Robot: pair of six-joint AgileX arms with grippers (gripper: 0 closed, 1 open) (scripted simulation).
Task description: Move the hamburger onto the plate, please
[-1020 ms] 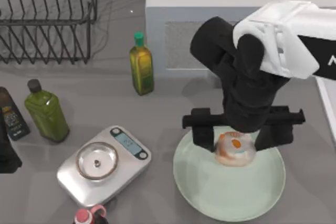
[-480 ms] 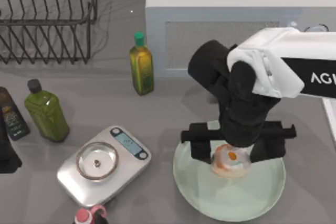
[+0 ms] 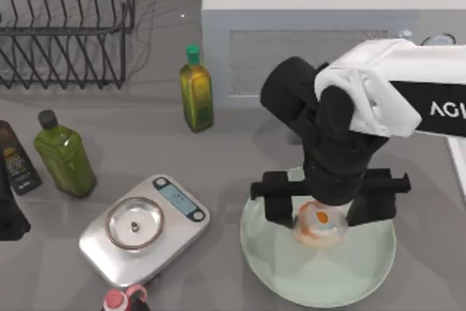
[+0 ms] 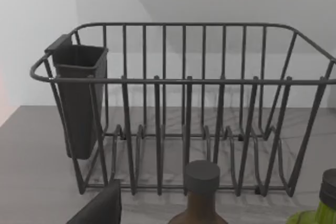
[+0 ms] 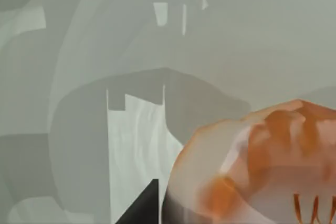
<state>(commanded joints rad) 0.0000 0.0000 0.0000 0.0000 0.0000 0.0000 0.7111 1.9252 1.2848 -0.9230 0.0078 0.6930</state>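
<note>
From the top view, my right pincer stands over the large round pale mint-green plate, which lies on the grey table at its right side. The small round cream-pink hamburger with orange and red patches sits between my two black fingers, inside the plate's rim, towards the plate's far half. The fingers stand one on each side of the hamburger, moderately apart; I cannot tell from above if they press it or if it already rests on the plate. To the left of the plate is the silver kitchen scale with its small round steel dish. A green bottle and a dark bottle are near the table's left edge, an olive oil bottle with green cap is further back, and the dark wire dish rack is in the far left corner. My left arm is parked at the left edge.

In the left wrist view I see the wire rack with a dark cup holder, and two dark bottle caps in front of it.

In the right wrist view the hamburger is very close, with the pale green plate surface behind it.
</note>
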